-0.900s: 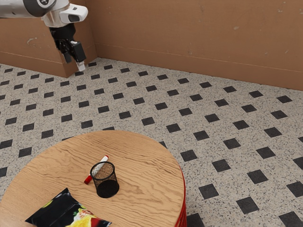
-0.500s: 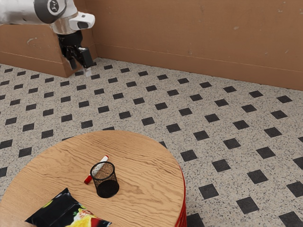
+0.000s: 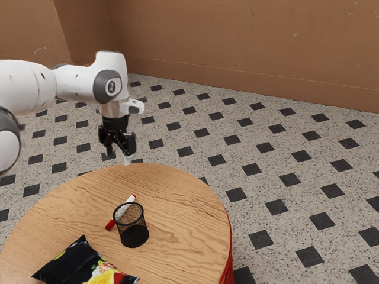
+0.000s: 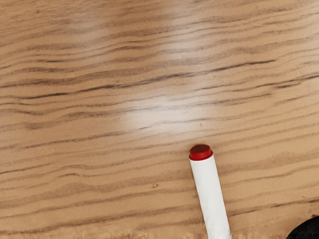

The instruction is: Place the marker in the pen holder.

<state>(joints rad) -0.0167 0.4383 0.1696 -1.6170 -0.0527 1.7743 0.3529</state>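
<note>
My gripper point(image 3: 119, 156) hangs open in the exterior view, above the round table, with nothing between its fingers. The white marker point(image 3: 131, 199) with a red cap lies on the tabletop, partly behind the black mesh pen holder point(image 3: 135, 235), which stands upright. In the wrist view the marker point(image 4: 213, 199) shows its red end and part of its white body, apart from the hand. A dark rounded piece, apparently the pen holder point(image 4: 306, 230), enters at that view's corner.
A black snack bag point(image 3: 77, 263) with colourful print lies near the pen holder, toward the exterior view's lower left. The wooden table point(image 3: 189, 207) has a curved edge, with tiled floor around it and a brown wall behind.
My arm has come down and toward the exterior view's right, bringing the open gripper closer to the table. The marker, pen holder and bag have stayed where they were.
</note>
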